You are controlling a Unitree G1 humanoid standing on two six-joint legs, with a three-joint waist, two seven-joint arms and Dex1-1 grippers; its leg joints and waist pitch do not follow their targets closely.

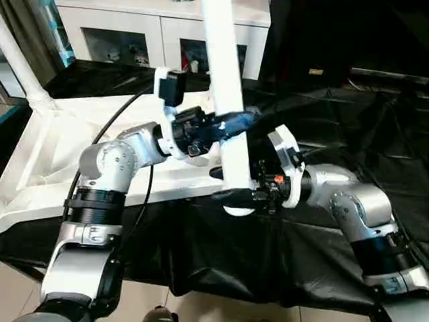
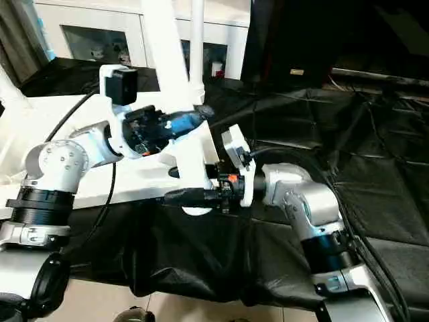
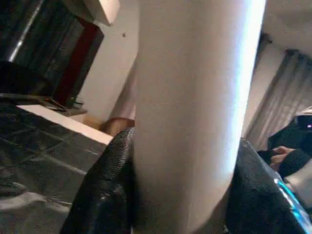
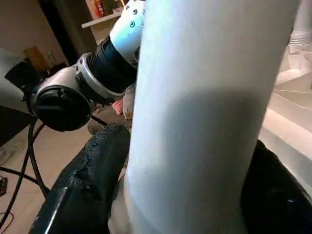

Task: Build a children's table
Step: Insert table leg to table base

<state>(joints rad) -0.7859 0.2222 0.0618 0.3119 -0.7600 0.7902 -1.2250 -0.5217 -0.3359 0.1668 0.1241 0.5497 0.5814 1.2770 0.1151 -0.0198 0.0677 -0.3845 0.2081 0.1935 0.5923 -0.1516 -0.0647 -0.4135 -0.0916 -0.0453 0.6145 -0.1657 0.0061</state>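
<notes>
Holding the leg (image 1: 225, 80) with both grippers, I have it nearly upright, its lower end hanging just below my right gripper (image 1: 249, 196), whose black fingers are clamped on either side of the tube close to that end. My left gripper (image 1: 224, 127) grips the same tube higher up, fingers wrapped on both sides. Just beyond my jaws lies the tabletop (image 1: 80, 144), underside up on the black cloth (image 1: 221, 258), its near edge level with the leg's foot; I cannot tell whether the socket I want is directly beneath. To do this well, I judge I should keep both grips firm, hold the tube plumb, and bring its end squarely over a corner socket before pressing down. Farther off, another leg (image 1: 20, 64) already stands at the far corner.
</notes>
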